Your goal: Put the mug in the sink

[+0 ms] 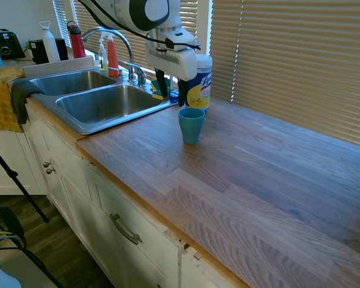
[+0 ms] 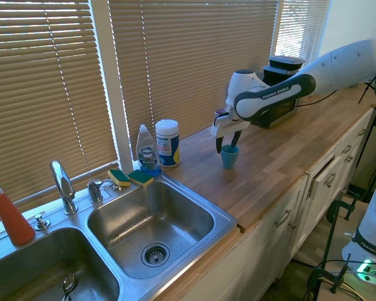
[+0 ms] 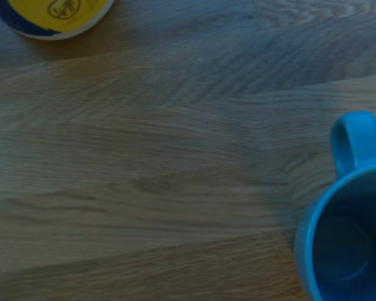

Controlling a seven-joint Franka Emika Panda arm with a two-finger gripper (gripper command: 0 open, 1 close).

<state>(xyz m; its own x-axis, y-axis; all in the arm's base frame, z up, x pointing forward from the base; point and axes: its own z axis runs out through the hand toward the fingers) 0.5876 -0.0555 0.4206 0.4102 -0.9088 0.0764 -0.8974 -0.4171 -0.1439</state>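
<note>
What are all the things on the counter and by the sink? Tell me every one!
mug: one, teal-blue, upright on the wooden counter, empty
wipes canister: one, white and yellow, on the counter by the window
dish soap bottle: one, clear with blue soap, behind the sink
sponges: two, yellow and green, on the sink's back rim
sink: one, steel, two basins
faucet: one, chrome, behind the basins
spray bottle: one, orange-red, beside the faucet
toaster: one, black, far end
red bottle: one, near the toaster
yellow towel: one, draped beside the sink
claw: one, black fingers open, just above and behind the mug, holding nothing
</note>
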